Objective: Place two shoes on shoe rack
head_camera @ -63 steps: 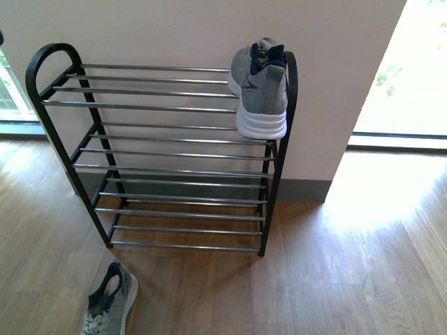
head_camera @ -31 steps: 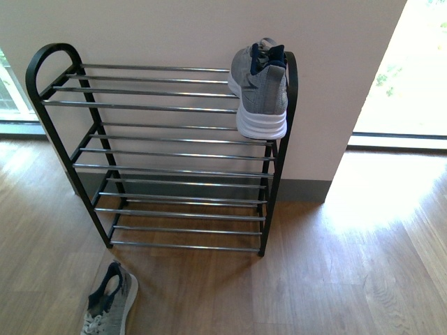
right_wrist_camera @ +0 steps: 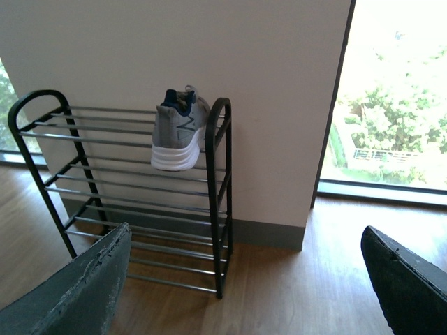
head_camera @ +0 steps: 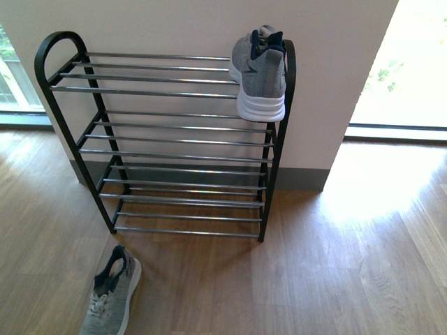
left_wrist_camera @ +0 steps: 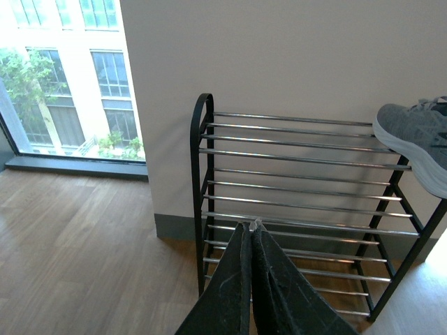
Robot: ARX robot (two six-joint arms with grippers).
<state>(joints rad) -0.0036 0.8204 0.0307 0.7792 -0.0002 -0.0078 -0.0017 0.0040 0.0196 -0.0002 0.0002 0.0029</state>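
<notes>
One grey sneaker (head_camera: 260,73) rests at the shoe rack's (head_camera: 167,143) top right corner, the other (head_camera: 112,294) on the floor; light and soft-uppered, likely best pinched at its collar; left gripper (left_wrist_camera: 250,228) closed, right gripper (right_wrist_camera: 244,279) spread, both empty.

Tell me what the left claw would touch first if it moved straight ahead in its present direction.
Probably the shoe rack: the shut left claw points at its lower middle bars, with nothing visible between. Depth is hard to judge, and the shoe on top sits well off that line.
</notes>
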